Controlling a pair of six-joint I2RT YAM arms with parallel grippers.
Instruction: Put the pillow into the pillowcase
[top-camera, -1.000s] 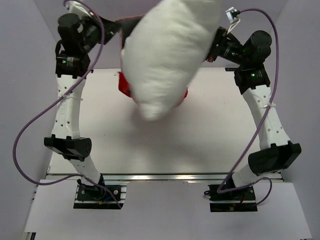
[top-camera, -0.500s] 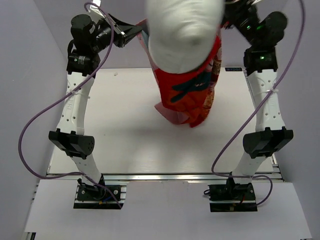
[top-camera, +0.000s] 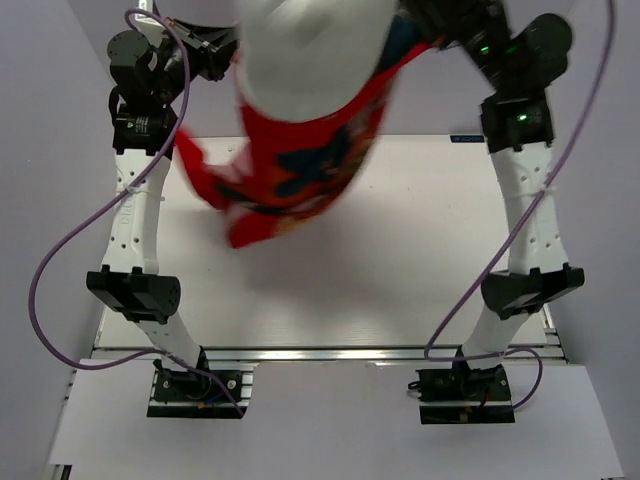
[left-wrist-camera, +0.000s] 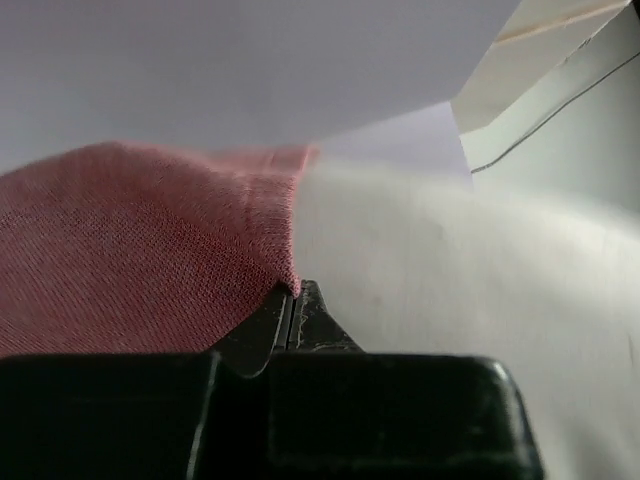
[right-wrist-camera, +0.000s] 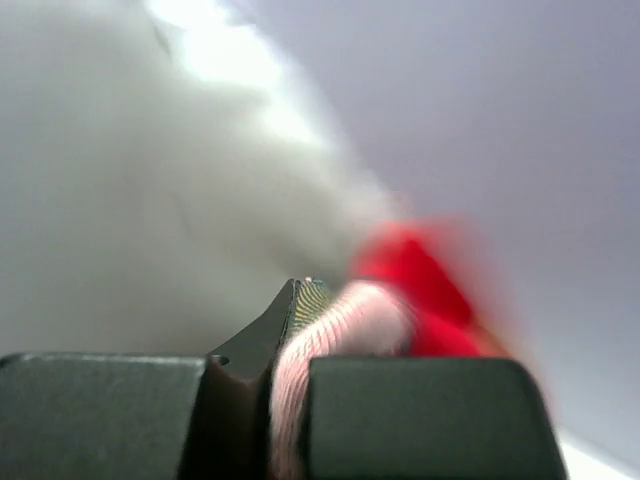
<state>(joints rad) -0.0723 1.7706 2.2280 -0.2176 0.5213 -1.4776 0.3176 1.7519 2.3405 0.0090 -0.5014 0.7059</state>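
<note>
Dangling above the tabletop (top-camera: 420, 270), the pillowcase (top-camera: 290, 185) is holding the pillow (top-camera: 310, 50) partway in. Left end effector (left-wrist-camera: 292, 300) and right end effector (right-wrist-camera: 290, 305) are pinching its hem; seating it fully is looking unfinished.

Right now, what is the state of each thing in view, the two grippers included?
pillow: lifted above the table, lower part inside the pillowcase, upper part bare.
pillowcase: held up by its edge on both sides, wrapped around the pillow's lower part, loose end hanging down.
left gripper: shut on the pillowcase's edge.
right gripper: shut on the pillowcase's edge.
</note>
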